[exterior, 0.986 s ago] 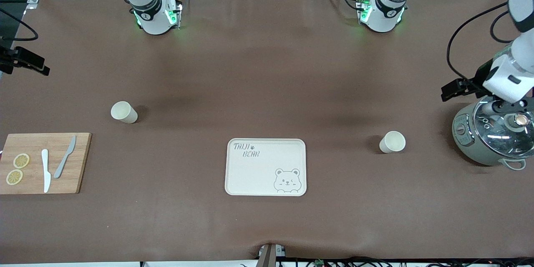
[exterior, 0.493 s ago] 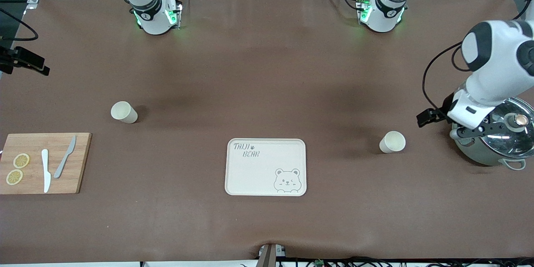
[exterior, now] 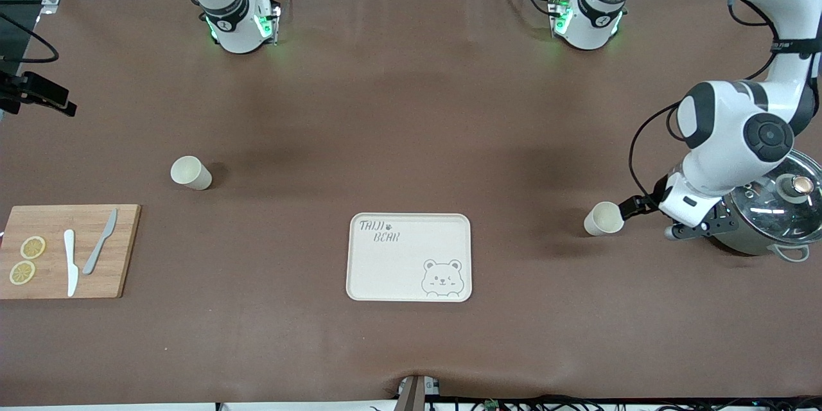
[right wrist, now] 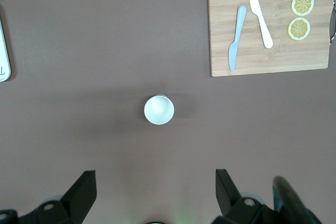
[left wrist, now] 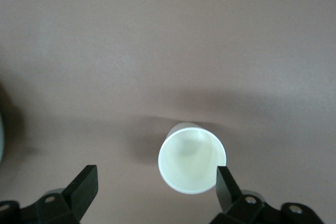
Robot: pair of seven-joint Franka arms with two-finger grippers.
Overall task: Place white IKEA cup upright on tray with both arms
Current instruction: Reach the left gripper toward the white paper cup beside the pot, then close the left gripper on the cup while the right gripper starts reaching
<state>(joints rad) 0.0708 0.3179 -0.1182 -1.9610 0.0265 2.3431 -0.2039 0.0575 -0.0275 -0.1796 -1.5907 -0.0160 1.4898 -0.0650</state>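
Spread wide and empty, the right gripper [right wrist: 152, 195] hangs high over the cup [exterior: 191, 173] that stands upright on the brown table [exterior: 411, 109] toward the right arm's end, a little farther from the front camera than the wooden cutting board [exterior: 122, 250] with its two knives and lemon slices; that arm seems to wait, looking down on its target. At the table's middle, nearer the front camera, lies the tray [exterior: 385, 270], nothing on it yet. Toward the left arm's end a second cup [exterior: 603, 218] also stands upright, beside a lidded cooker [exterior: 780, 231]. Low over this cup is the left gripper [left wrist: 155, 190], its fingers [left wrist: 227, 184] parted, one just beside the rim and the other well clear, probably lining up to straddle it. Neither cup is held, so the carry to the tray has not begun.
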